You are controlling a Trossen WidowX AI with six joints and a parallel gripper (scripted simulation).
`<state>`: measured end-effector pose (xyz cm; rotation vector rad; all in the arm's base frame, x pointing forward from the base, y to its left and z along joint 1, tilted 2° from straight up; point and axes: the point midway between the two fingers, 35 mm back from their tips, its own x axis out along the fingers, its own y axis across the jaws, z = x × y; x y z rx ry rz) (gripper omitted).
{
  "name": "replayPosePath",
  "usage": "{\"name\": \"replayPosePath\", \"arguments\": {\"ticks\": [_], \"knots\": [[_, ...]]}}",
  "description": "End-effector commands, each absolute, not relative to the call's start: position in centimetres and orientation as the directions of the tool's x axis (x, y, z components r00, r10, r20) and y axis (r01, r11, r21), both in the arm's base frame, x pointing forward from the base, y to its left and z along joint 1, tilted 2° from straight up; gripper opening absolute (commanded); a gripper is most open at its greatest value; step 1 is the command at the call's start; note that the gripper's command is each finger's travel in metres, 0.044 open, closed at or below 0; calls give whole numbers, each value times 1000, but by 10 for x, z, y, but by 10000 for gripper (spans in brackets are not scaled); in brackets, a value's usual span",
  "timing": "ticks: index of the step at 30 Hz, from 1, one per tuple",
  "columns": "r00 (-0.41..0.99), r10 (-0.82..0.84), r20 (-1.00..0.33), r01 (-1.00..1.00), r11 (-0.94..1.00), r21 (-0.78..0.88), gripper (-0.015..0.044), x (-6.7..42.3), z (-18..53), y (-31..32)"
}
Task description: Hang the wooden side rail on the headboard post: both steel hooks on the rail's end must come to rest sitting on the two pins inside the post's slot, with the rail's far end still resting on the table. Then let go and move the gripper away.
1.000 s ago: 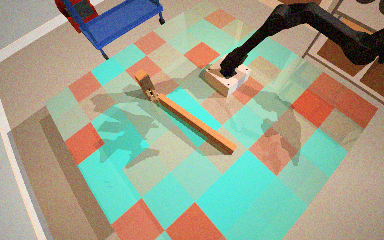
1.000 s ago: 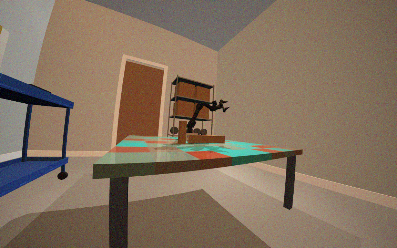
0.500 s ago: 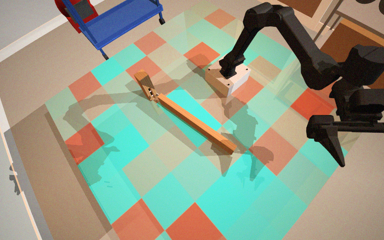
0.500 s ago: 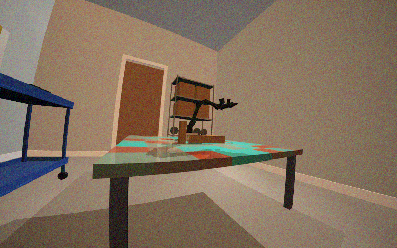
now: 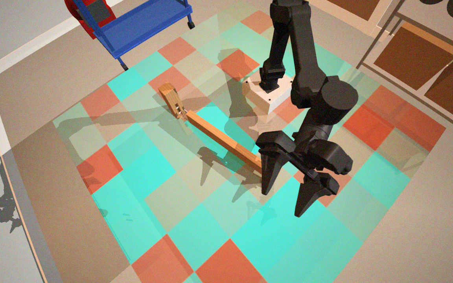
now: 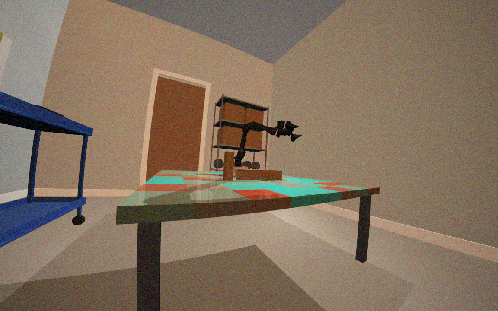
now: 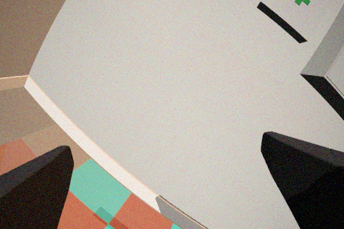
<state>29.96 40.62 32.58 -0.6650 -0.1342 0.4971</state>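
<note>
Claw (image 5: 283,195): spread wide and empty, held high above the bench, fingers (image 5: 269,175) pointing out past the rail's free end.
Rail (image 5: 221,138): wooden, lying flat on the checked bench (image 5: 203,225), its free end in the top view under the claw's near finger.
Rail's hook end: right at the slot of the post; whether the hooks sit on the pins cannot be told.
Post (image 5: 172,98): upright on the bench, beyond the rail.
Arm base (image 5: 273,94): pale block farther back.
</note>
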Motion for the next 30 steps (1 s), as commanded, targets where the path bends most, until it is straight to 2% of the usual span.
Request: {"name": "replayPosePath", "arguments": {"ticks": [1, 7, 14, 22, 30], "knots": [[913, 391, -118, -306, 464, -831, 440, 343, 303, 351], [940, 264, -217, -260, 141, -955, 440, 381, 274, 277], [936, 108, -336, -301, -251, -920, 440, 404, 239, 186], [880, -62, -472, -408, -608, -681, 440, 401, 198, 84], [771, -206, -603, -473, -819, -325, 440, 368, 156, -7]]}}
